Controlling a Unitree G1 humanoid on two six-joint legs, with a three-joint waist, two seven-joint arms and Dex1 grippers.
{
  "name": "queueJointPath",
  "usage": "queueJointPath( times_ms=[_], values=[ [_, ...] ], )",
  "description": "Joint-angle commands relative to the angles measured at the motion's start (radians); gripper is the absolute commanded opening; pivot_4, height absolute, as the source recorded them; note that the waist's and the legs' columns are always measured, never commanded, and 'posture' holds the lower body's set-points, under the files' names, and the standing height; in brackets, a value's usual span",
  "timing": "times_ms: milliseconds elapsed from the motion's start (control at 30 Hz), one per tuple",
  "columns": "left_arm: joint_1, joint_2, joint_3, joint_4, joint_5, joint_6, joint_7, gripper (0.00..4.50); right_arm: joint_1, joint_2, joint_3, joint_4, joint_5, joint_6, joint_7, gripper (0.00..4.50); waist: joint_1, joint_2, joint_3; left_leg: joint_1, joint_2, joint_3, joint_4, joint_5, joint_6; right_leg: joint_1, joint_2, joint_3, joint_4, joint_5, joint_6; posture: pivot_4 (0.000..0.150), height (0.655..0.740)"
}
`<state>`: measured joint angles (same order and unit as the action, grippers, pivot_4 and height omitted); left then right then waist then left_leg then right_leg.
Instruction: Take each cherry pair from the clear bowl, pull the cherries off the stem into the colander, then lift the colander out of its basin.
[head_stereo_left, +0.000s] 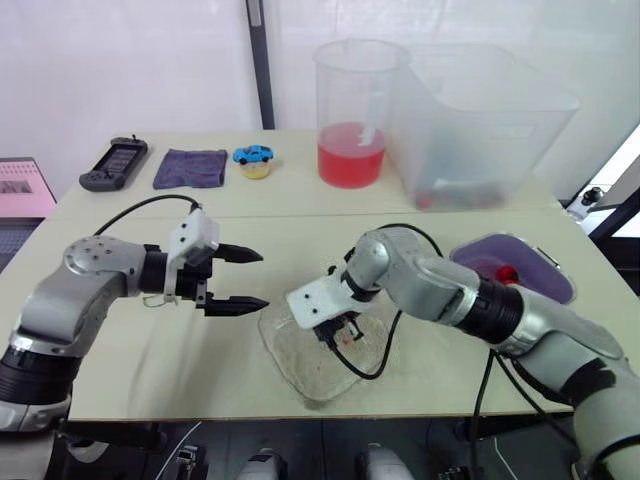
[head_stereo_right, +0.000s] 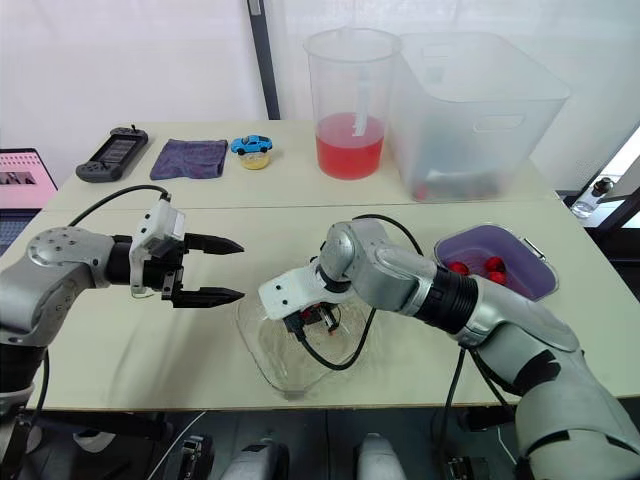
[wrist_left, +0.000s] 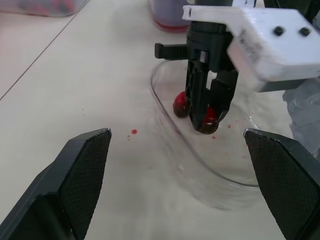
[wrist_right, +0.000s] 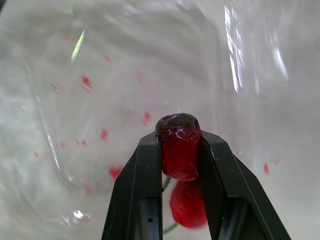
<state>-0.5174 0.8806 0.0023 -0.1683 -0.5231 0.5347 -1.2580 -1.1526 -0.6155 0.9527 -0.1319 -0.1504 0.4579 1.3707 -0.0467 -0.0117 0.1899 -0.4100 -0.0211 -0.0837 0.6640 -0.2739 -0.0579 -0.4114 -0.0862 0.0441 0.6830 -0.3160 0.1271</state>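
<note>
Gripping the cherry pair (wrist_right: 178, 150) by one cherry inside the bowl (head_stereo_left: 295, 368), the right tool (wrist_left: 206, 119) dangles its twin, seemingly stem-down, toward the open left tool (head_stereo_left: 247, 279) at 9 o'clock, with the colander (head_stereo_right: 545, 285) at 2 o'clock.

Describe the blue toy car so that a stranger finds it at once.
Look at the far side of the table, left of the pitcher of red liquid. The toy car sits beside a purple cloth; it alone is bright blue, resting on a yellow disc.
</note>
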Motion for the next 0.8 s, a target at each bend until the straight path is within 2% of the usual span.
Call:
queueJointPath(
  times_ms=[33,167,333,567,800],
  values=[
    [-0.008,0.002,0.016,-0.028,-0.004,-0.006,0.008,4.5,-0.023,-0.01,-0.019,0.002,-0.049,-0.171,0.069,0.6,0.0,0.0,0.0,0.0,0.0,0.0,0.0,0.0,0.0,0.0,0.0,0.0,0.0,0.0,0.0,0.15,0.7337],
    [0.013,0.005,0.027,-0.052,-0.013,0.004,0.021,4.5,-0.028,0.011,-0.057,0.018,-0.077,-0.197,0.109,0.6,0.001,0.0,0.0,0.0,0.0,0.0,0.0,0.0,-0.001,0.0,0.0,0.0,0.0,0.0,0.0,0.15,0.7337],
    [0.02,0.007,0.029,-0.058,-0.015,0.007,0.029,4.5,-0.03,0.025,-0.097,0.021,-0.112,-0.139,0.147,0.6,0.001,0.0,0.0,0.0,0.0,0.0,0.0,0.001,-0.001,0.0,0.0,0.0,0.0,0.0,0.0,0.15,0.7337],
    [0.007,0.002,0.017,-0.044,-0.006,-0.004,0.025,4.5,-0.031,0.052,-0.135,0.08,-0.2,0.131,0.138,0.6,0.003,0.0,0.0,0.0,0.0,0.0,0.0,0.001,-0.002,0.0,0.0,0.0,0.0,0.0,0.0,0.15,0.7337],
    [0.005,0.001,0.008,-0.035,0.004,-0.017,0.016,4.5,-0.011,0.014,-0.143,0.074,-0.24,0.205,0.151,0.6,0.002,0.0,0.0,0.0,0.0,0.0,0.0,0.001,-0.002,0.0,0.0,0.0,0.0,0.0,0.0,0.15,0.7337]
  ],
)
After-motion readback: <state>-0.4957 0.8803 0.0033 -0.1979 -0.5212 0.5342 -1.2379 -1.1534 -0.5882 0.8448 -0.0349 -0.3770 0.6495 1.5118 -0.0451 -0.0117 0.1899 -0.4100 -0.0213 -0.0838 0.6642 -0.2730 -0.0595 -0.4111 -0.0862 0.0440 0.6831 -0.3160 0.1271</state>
